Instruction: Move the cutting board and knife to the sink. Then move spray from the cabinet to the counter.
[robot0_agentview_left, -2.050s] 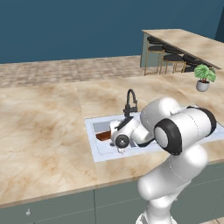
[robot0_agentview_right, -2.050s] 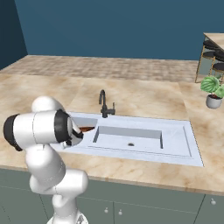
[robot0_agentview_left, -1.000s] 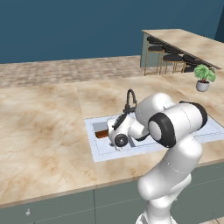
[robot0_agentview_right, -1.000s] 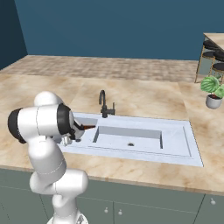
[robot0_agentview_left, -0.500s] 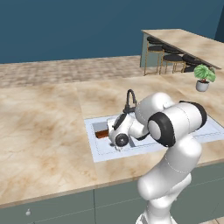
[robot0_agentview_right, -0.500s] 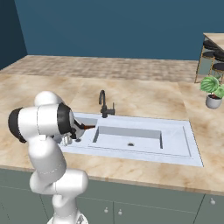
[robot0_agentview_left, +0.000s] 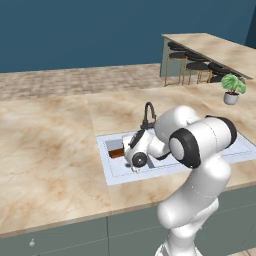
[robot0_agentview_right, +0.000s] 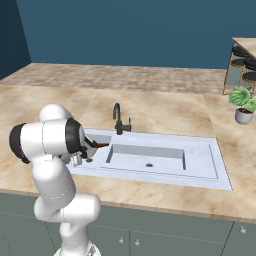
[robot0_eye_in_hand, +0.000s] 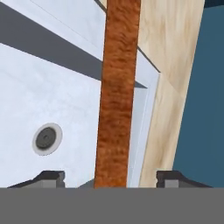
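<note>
Reaching down into the left end of the sink (robot0_agentview_left: 116, 176), the gripper (robot0_eye_in_hand: 109, 177) has its fingers (robot0_eye_in_hand: 51, 176) spread wide, clear of the cutting board (robot0_eye_in_hand: 116, 96) that lies roughly flat between them. In the hand view the board's reddish-brown edge runs up the middle, the round drain (robot0_eye_in_hand: 47, 138) left of it, the counter (robot0_eye_in_hand: 168, 78) right. A dark faucet (robot0_agentview_right: 118, 119) stands behind the basin.
</note>
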